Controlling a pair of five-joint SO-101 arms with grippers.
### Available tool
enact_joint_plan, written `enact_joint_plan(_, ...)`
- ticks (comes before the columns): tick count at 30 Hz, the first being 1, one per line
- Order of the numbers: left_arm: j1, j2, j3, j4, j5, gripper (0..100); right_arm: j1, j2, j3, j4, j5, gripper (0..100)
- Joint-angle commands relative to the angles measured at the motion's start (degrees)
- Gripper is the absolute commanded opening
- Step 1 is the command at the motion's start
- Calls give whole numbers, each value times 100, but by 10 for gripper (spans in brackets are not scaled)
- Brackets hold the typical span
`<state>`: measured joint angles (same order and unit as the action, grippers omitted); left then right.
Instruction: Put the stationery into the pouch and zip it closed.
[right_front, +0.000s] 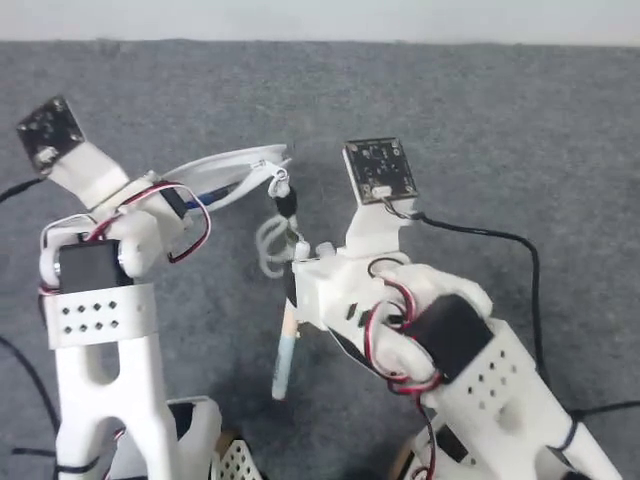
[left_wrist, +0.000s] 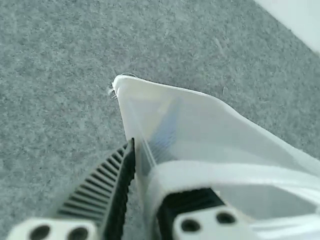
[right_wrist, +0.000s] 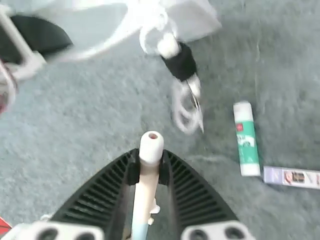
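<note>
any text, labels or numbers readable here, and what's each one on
No text can be read.
Label on the glue stick: print too blurred.
Face of the lilac pack beside it: print too blurred.
Chips on the camera board: marks too small.

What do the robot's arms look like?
The white plastic left arm and right arm have black motor blocks, looping red, black and white wires and rows of small round holes. Each carries a square dark circuit board. The left end effector and right end effector have black ribbed fingers.
</note>
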<state>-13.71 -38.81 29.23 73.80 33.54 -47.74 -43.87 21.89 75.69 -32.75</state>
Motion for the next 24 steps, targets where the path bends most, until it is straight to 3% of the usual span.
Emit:
enact_joint_plan(1,62,-79,-189,18,-53,11,57,-549,193,-514,44,6)
enact_joint_plan(16,70,-79,-198,9,-53,11,57,-2097,1345,-1991,35,6)
enact_joint_plan(24,70,-79,-198,9,-53,11,57,-2844,2637,-3556,35,6)
